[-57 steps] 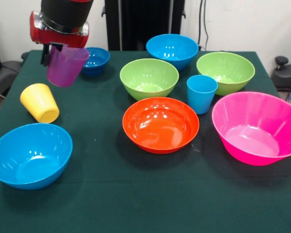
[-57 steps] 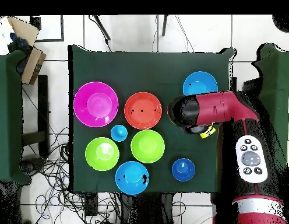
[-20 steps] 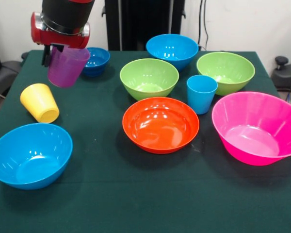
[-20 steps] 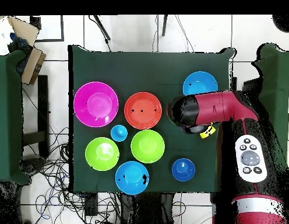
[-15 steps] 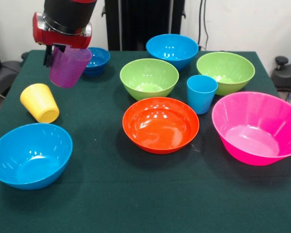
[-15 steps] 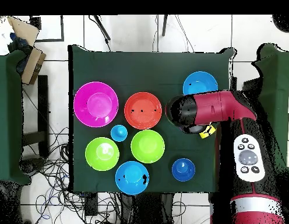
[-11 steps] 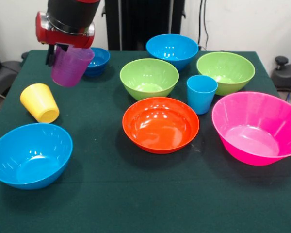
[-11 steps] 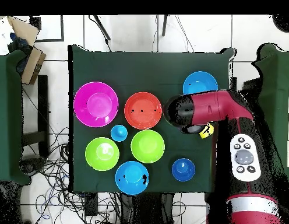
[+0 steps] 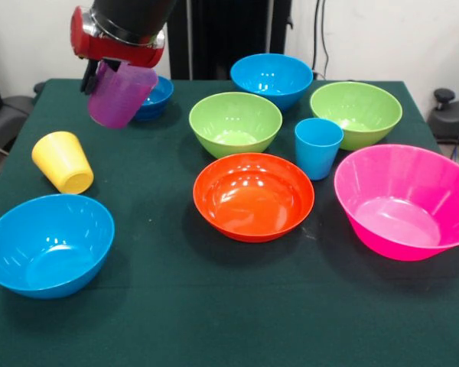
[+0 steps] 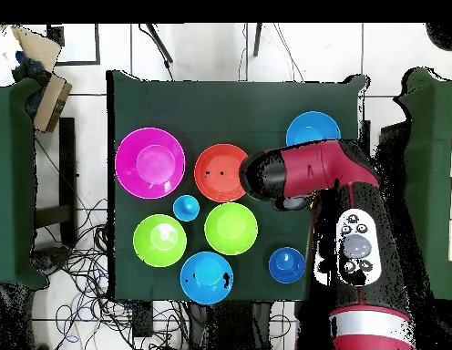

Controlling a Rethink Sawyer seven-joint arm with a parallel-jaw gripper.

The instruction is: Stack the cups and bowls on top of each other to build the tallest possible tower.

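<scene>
Since a moment ago the gripper [image 9: 113,70], clamped on the translucent ribbed purple plastic cup [image 9: 120,95], has carried it rightward, high above the green table [image 9: 176,306]. Nothing is stacked yet: the yellow plastic cup [image 9: 62,161], orange bowl [image 9: 253,196] and other bowls sit apart.

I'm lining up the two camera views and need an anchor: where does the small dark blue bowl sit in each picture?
Front view: the small dark blue bowl is at upper left, partly hidden behind the purple cup held in the gripper.
Overhead view: the bowl is at lower right of the table, beside the arm.
Shared landmark: the orange bowl, central in both.
</scene>
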